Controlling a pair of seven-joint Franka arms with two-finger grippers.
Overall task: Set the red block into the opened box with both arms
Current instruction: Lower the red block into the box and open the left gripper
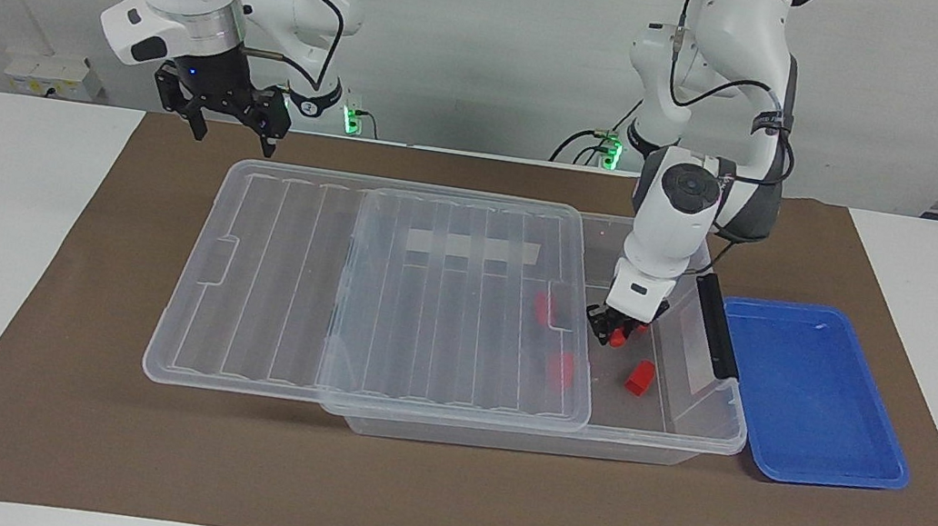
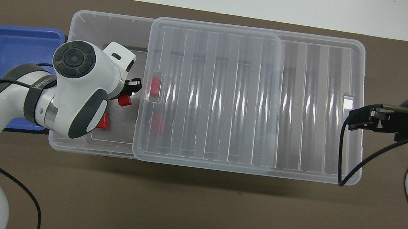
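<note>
The left gripper (image 1: pixel 612 332) held the red block (image 1: pixel 620 338) clamped between its jaws inside the box (image 1: pixel 712 426), while the right gripper (image 1: pixel 233 127) waited with jaws wide.

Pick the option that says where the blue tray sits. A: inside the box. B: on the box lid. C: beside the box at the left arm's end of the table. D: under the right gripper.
C: the blue tray lies on the mat beside the box, at the left arm's end.
</note>
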